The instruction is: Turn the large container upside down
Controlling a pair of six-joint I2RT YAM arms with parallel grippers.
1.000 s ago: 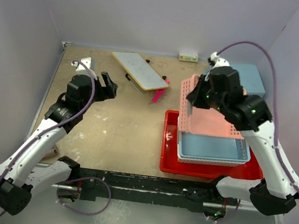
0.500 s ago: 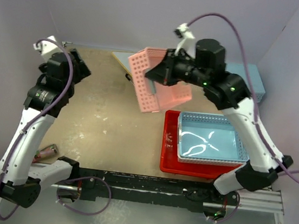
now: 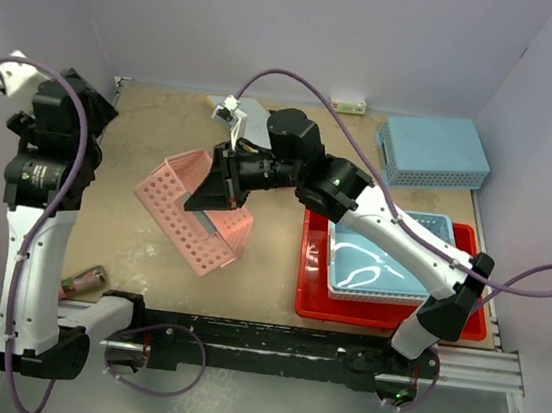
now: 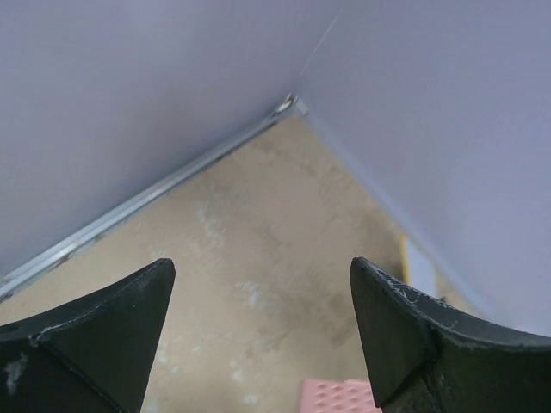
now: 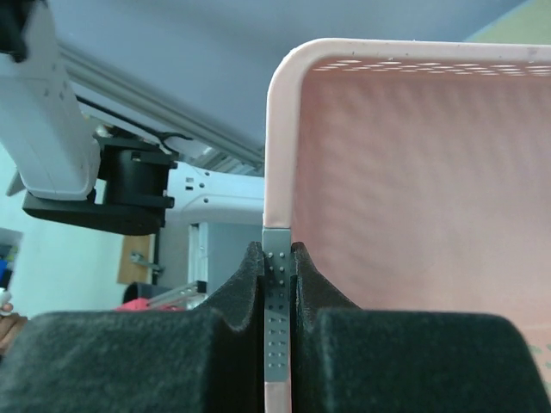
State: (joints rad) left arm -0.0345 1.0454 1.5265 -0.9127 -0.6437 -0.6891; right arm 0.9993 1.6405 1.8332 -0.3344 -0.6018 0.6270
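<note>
As right gripper (image 5: 277,258) clamps pink basket (image 3: 171,196), it hangs tilted on its side.

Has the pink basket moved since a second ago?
Yes. The pink basket was stacked over the red tray; now it is tilted left of that tray, held by the right gripper.

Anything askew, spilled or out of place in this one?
Yes. The pink basket is tilted steeply onto its side over mid-table, with the right end effector clamped on its rim. The red tray lies right way up with a light-blue basket inside it. Nothing looks spilled or broken.
</note>
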